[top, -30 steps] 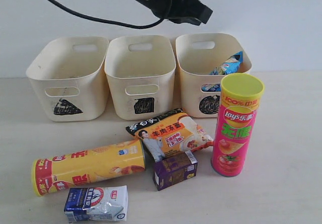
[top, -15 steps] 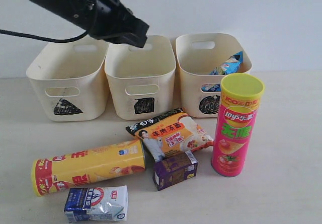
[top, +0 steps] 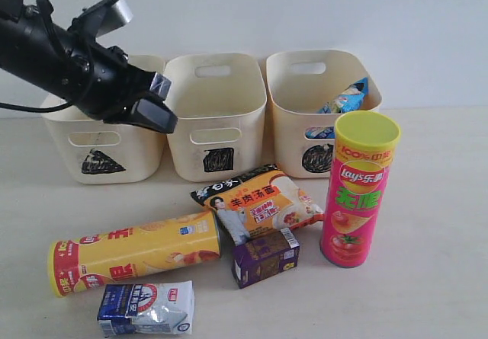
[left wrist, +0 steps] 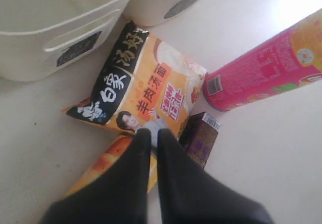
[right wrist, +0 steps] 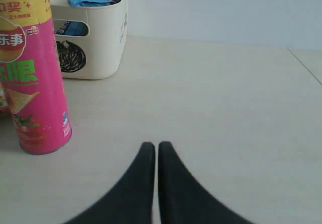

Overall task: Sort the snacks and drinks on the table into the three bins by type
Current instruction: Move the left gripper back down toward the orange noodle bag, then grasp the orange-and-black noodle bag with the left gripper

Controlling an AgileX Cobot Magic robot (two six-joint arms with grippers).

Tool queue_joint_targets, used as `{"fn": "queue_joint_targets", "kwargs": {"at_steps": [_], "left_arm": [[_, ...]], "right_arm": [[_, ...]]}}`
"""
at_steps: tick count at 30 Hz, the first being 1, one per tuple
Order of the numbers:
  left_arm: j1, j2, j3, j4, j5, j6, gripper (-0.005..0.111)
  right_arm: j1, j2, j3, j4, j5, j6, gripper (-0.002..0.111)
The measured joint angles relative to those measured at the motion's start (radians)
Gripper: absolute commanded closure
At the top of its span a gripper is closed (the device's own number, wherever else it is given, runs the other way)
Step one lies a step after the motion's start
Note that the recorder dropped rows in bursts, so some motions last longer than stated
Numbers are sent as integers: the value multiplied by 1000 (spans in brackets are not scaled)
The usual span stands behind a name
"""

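My left gripper (top: 156,114) hangs shut and empty in front of the triangle bin (top: 103,137), high above the table (top: 427,278). Seen from the left wrist, its tips (left wrist: 153,133) point down over the orange bag (left wrist: 138,90), the purple carton (left wrist: 201,138) and the yellow tube (left wrist: 98,168). The orange bag (top: 259,202) lies before the square bin (top: 216,114). The yellow tube (top: 133,251) lies flat, with the milk pouch (top: 146,308) in front of it. The pink tube (top: 358,190) stands upright. The blue bag (top: 347,99) sits in the circle bin (top: 316,103). My right gripper (right wrist: 152,146) is shut and empty, well above bare table.
The three bins stand in a row against a pale wall. The purple carton (top: 265,257) touches the orange bag's front edge. From the right wrist, the pink tube (right wrist: 30,78) and the circle bin (right wrist: 95,38) stand off to one side of the fingers.
The left arm has swung from above the circle bin leftward and downward to in front of the triangle bin. The snacks and drinks have not moved.
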Motion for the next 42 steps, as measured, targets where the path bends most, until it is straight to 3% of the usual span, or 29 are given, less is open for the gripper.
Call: {"fn": "queue_joint_targets", "kwargs": {"at_steps": [3, 9, 10, 21, 28, 42], "left_arm": [[3, 27, 18, -2, -3, -11, 85], [3, 112, 17, -6, 28, -36, 25], [3, 130, 17, -6, 29, -37, 20], [3, 226, 17, -13, -56, 43, 21], [3, 312, 17, -211, -99, 214, 21], [-92, 452, -91, -216, -138, 237, 21]], "right_arm": [[0, 0, 0, 0, 0, 0, 108], [0, 0, 0, 0, 0, 0, 108], [0, 0, 0, 0, 0, 0, 108], [0, 0, 0, 0, 0, 0, 108], [0, 0, 0, 0, 0, 0, 108], [0, 0, 0, 0, 0, 0, 108]]}}
